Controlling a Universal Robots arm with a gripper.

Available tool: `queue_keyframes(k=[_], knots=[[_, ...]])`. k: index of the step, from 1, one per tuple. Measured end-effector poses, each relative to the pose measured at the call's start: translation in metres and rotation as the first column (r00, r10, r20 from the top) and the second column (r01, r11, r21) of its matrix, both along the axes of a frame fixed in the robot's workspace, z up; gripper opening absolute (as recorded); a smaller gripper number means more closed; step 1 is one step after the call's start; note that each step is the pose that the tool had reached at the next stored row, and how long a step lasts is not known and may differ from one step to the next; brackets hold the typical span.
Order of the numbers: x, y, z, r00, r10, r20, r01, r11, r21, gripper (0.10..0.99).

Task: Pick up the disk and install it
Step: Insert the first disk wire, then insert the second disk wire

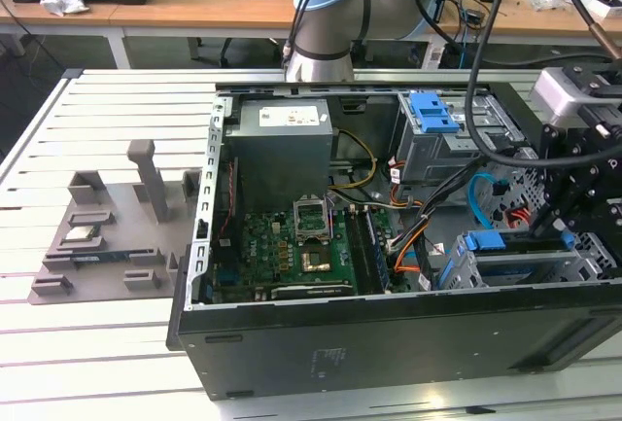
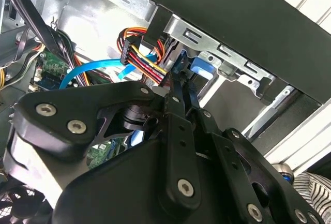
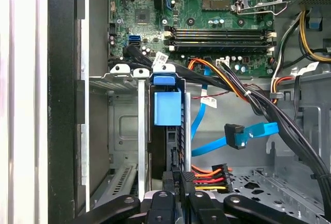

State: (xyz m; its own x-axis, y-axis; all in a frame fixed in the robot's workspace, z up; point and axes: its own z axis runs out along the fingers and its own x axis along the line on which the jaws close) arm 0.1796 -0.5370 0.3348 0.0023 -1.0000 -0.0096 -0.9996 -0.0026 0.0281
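Black bolted gripper (image 2: pixel 178 97) linkages, silver arm (image 1: pixel 326 47) with pale-blue joint caps

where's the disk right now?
The disk stands on edge in the metal drive cage at the case's front corner, on the exterior view's right, with the gripper at its rear edge beside the power cable.

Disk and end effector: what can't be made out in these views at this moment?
- Disk: in the first wrist view it stands edge-on in the drive cage; its label is hidden.
- End effector: fingertips meet the disk's edge at the frame's bottom; contact is unclear.
- Exterior view: the black arm head covers the grasp.
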Motion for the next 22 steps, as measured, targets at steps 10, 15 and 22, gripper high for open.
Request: queue_keyframes(k=[10, 15, 22], knots=[[-0.0001, 0.0006, 0.0225, 1.0000, 0.000, 0.0000, 0.000, 1.0000, 0.001, 0.247], [0.0000, 0.0015, 0.0450, 1.0000, 0.000, 0.0000, 0.000, 1.0000, 0.001, 0.106], [0.0000, 0.0015, 0.0453, 1.0000, 0.000, 0.0000, 0.000, 1.0000, 0.001, 0.106]])
